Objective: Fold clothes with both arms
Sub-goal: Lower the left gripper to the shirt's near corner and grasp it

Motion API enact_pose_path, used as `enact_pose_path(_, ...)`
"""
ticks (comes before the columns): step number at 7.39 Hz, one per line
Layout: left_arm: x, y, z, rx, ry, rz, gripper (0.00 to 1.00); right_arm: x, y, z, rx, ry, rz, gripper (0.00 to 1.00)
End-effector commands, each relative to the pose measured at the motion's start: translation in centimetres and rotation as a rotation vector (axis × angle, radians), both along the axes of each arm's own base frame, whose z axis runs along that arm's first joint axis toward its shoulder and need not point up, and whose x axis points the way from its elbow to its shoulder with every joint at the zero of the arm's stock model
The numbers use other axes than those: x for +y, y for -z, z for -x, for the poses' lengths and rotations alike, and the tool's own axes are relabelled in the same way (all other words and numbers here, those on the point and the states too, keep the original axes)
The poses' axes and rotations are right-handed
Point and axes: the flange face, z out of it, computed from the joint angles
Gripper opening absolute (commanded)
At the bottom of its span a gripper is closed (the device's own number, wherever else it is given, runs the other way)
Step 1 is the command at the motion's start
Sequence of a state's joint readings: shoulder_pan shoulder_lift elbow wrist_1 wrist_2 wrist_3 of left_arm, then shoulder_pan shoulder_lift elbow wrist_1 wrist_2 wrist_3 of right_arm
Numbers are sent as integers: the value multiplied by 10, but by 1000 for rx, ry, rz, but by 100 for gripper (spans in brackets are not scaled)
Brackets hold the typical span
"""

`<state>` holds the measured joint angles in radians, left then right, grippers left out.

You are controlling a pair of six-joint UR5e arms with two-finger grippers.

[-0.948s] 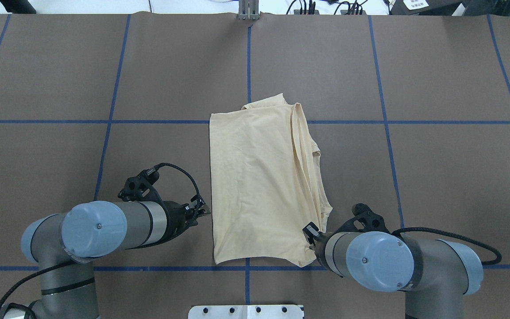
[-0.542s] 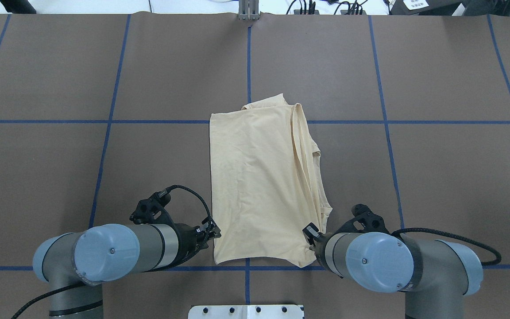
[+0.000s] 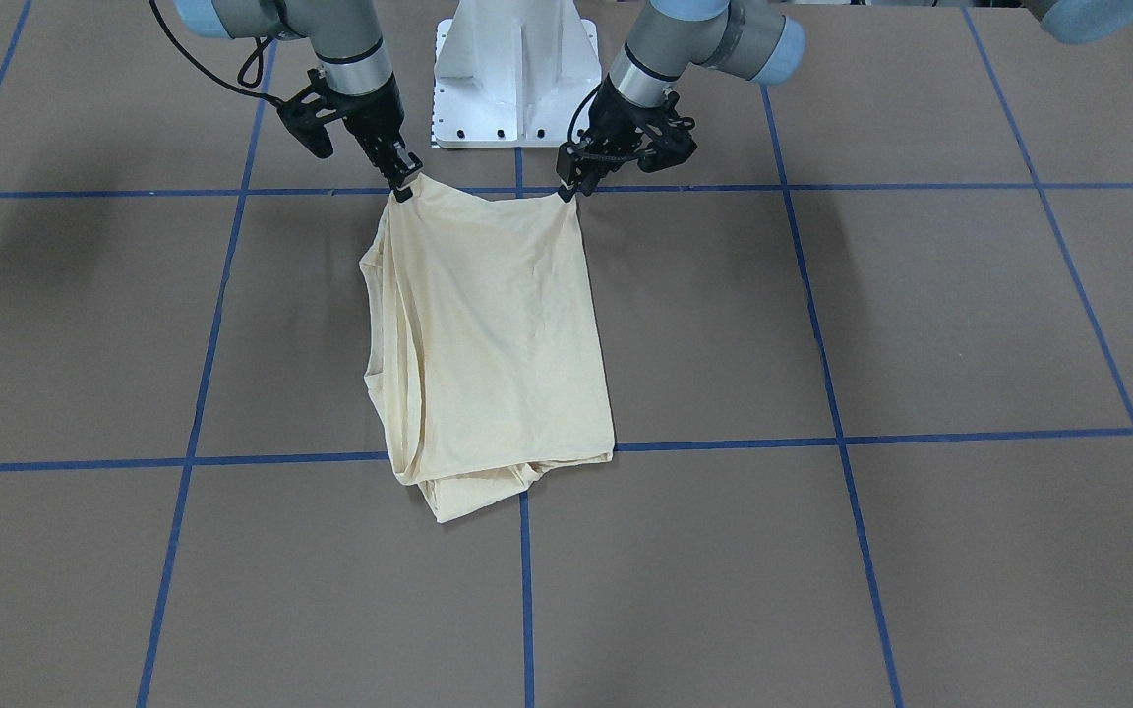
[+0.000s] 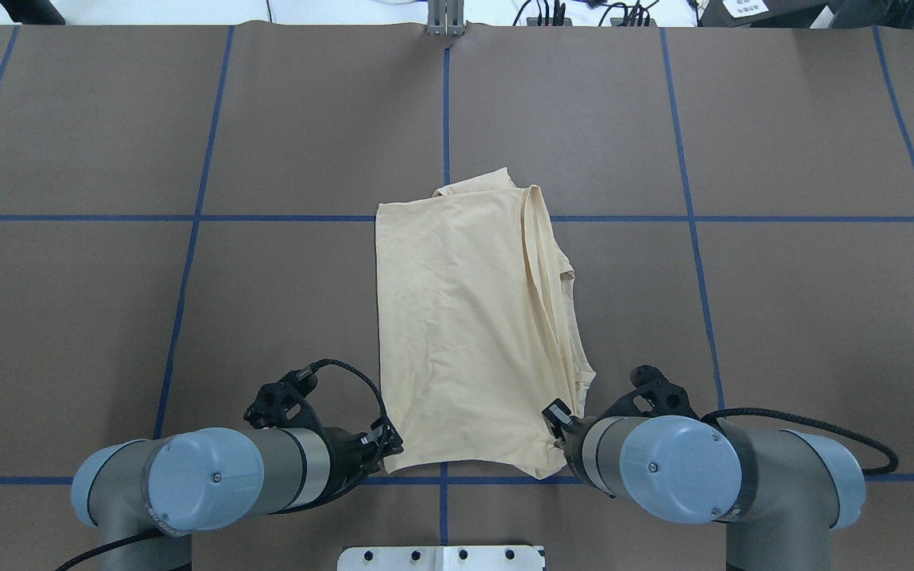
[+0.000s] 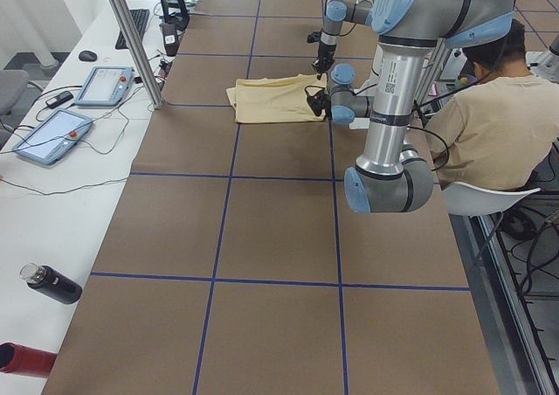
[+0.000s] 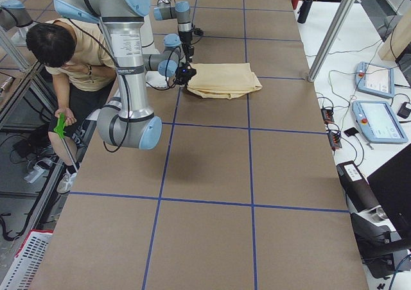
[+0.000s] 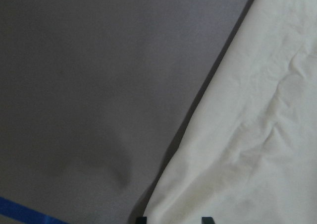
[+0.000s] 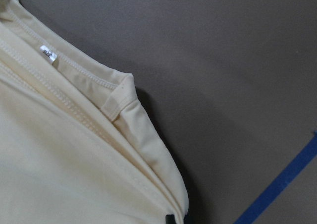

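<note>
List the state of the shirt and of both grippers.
shirt, folded into a long strip, lying flat.
right gripper, shut on one near corner of the shirt.
left gripper, open, fingertips at the other near corner.

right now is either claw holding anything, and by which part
The right claw pinches the shirt by one robot-side corner. The left claw sits at the other robot-side corner; it is open and holds nothing.
</note>
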<state>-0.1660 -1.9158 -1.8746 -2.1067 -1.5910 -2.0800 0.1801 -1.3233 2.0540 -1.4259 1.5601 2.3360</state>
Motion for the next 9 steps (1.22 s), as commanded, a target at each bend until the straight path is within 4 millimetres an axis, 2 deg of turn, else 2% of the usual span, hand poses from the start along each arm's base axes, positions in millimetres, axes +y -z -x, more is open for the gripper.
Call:
enact_pose_path(1,5,-1,-3,-2,-9,0,46,0,-1,0,3,0,1,0)
enact_pose_path(4,17,-2,-8,-3,-27,14,43,-1,-2,1,4,-1,1,0)
enact_pose_path(6,17,-3,-9,-5,-25,14,42,0,-1,0,1,0,0,0)
enact_pose_path(7,18,-5,-11,-9,-28,15,36,-1,-2,1,4,-1,1,0)
enact_pose_path(9,17,-3,-11,-6,-26,16,0,-1,-2,1,4,-1,1,0)
